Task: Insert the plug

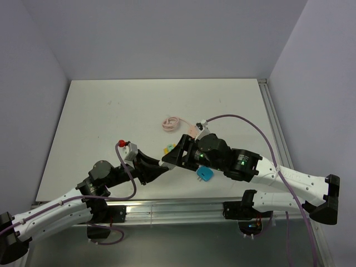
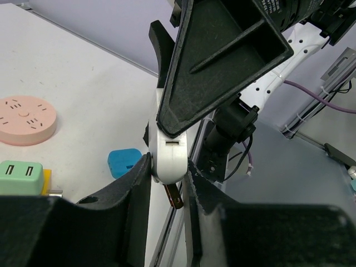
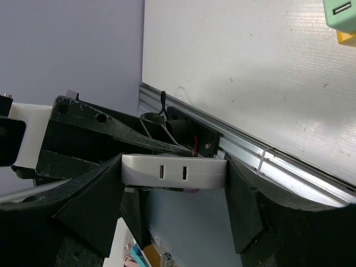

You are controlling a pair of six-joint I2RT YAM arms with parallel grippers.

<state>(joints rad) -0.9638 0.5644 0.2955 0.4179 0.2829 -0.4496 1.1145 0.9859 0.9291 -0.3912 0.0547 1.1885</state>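
**A:** Where's the white plug (image 3: 206, 172)?

**B:** Off the bench (image 1: 111, 111), held up over its near part, where the two arms meet. The right tool (image 3: 173, 181) has it. From the right wrist the plug spans the gap end to end, a finger (image 3: 242, 194) pressed on each end. That grip is wide. Two slots (image 3: 172, 173) show on the face turned to that camera.

**A:** And the left tool (image 2: 167, 181)?

**B:** Narrow. Its fingers (image 2: 133, 194) stand on either side of the plug's lower end. One looks to be touching the white body and the other is just beside it. I can't tell if it is truly clamping.

**A:** Anything sticking out of the plug?

**B:** A dark metal prong (image 2: 173, 196) points down from the bottom, between the left fingers.

**A:** What else is on the bench?

**B:** A blue plug (image 1: 204, 174) lies near the front edge, beneath the right arm. From the left wrist it sits just left of the white plug. A green socket (image 2: 19, 177) rests on a yellow base (image 2: 47, 179), close to the meeting tools. A round pink socket (image 2: 25, 119) lies flat farther back, apart from the green one.

**A:** Is the white plug touching any of them?

**B:** No, it's well clear of both sockets.
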